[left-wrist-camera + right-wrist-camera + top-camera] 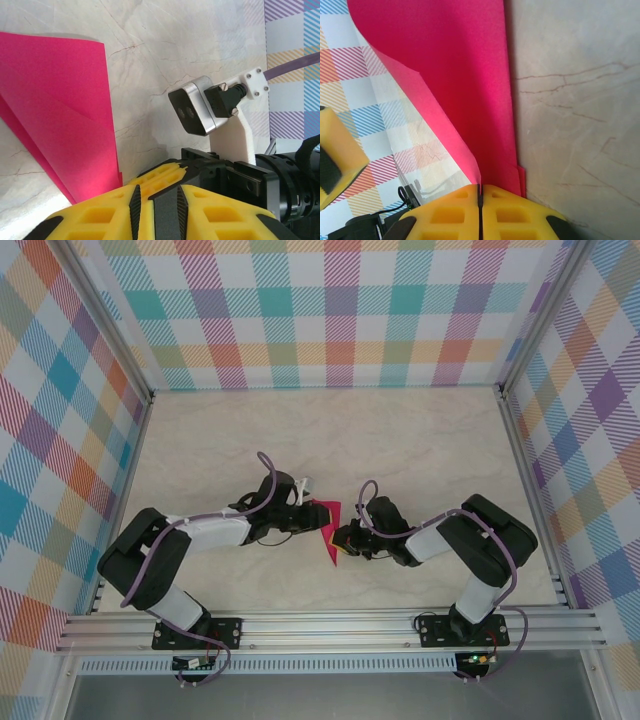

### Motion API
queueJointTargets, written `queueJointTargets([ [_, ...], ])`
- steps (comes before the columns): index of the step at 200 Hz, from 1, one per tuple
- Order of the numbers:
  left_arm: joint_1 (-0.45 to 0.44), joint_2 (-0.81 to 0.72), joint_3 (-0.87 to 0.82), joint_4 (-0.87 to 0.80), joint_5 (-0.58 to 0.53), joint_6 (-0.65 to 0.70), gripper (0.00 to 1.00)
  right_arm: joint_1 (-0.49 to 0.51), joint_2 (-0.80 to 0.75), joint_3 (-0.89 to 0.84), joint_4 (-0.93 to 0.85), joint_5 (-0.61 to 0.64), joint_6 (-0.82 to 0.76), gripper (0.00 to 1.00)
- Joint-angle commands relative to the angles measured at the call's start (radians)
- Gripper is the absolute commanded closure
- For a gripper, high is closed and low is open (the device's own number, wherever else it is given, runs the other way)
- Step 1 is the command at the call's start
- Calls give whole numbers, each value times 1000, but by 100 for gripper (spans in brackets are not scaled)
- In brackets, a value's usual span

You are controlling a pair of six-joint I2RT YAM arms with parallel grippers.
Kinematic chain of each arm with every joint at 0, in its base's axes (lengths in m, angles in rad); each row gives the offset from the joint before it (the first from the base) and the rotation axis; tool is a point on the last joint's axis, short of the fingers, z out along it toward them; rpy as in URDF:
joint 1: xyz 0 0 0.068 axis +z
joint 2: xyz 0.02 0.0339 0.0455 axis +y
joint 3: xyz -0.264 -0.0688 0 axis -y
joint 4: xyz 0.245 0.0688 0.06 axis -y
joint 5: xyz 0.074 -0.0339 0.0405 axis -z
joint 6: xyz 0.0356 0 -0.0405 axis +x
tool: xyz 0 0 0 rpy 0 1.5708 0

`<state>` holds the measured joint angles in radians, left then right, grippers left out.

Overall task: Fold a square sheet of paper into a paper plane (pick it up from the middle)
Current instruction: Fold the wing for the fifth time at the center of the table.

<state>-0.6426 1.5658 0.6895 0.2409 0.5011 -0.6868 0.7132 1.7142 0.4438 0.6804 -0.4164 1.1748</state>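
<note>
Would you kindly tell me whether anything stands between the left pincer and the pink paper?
Nothing visible does: the paper lies right beside the left pincer, with no object between them. The right pincer is shut on it.

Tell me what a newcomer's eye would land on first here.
The magenta paper grabs the eye first: a partly folded sheet between the two arms, near the front middle of the pale marbled table. The right gripper is pinched shut on its edge, and the left gripper sits close on the other side. Loud pastel plaid walls box in the scene.
</note>
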Motion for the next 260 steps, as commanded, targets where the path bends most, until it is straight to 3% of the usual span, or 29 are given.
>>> queueJointTargets([
  [1, 9, 43, 6, 35, 47, 21, 73, 2, 32, -34, -58, 20, 32, 93],
  [130, 9, 226, 63, 4, 44, 56, 78, 2, 23, -27, -92, 7, 8, 90],
  [173, 9, 261, 67, -65, 22, 70, 80, 3, -39, 5, -186, -1, -39, 82],
  [212, 9, 295, 79, -60, 45, 67, 80, 6, -132, 35, -361, 8, -103, 81],
  [260, 8, 303, 79, -49, 63, 63, 81, 17, -150, 41, -414, -7, -128, 80],
])
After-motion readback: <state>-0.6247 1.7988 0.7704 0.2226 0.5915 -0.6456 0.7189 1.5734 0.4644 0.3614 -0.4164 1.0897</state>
